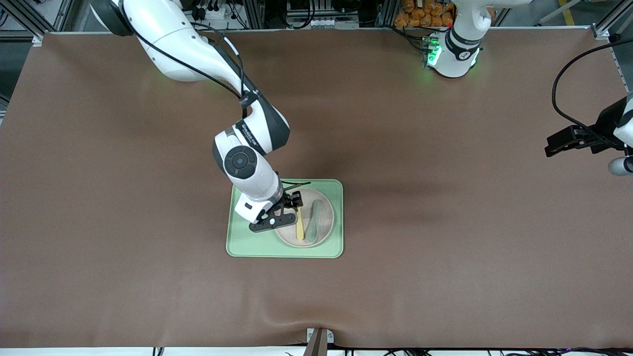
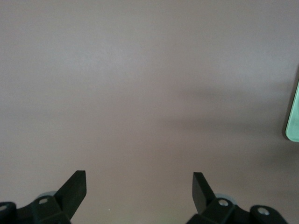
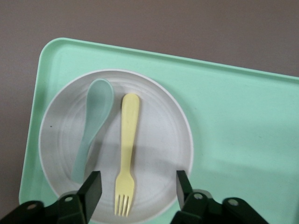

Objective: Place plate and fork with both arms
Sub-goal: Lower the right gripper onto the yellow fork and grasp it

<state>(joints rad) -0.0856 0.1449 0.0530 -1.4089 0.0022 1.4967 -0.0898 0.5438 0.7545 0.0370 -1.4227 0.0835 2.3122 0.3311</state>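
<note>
**A:** Look at the middle of your worktop (image 1: pixel 445 277): the green tray (image 1: pixel 247 242) lies flat there, and the plate (image 1: pixel 324 230) sits on it, toward the left arm's end of the tray.

**B:** And the fork?

**A:** The fork (image 1: pixel 300 225) lies on the plate, tines toward the robots' bases, handle toward the front camera. Just beside it, toward the left arm's end, you have a grey-green spoon (image 1: pixel 313 223), also on the plate, lying nearly parallel. The two are close but not touching, as the right wrist view shows them.

**B:** Where's the right tool?

**A:** Your right tool (image 1: pixel 295 201) is low over the plate, at the tine end of the fork. Its fingers (image 3: pixel 91 190) stand apart, one on either side of the tines, and nothing is gripped between them. The spoon's handle end lies close by one finger, so that is the thing crowding you there.

**B:** And the left one?

**A:** Your left tool (image 2: pixel 139 190) waits well away, at the left arm's end, over bare brown worktop. Its fingers are spread wide and hold nothing. Only a corner of the tray shows at the edge of its wrist view. A black cable (image 1: pixel 564 84) loops above that arm.
</note>
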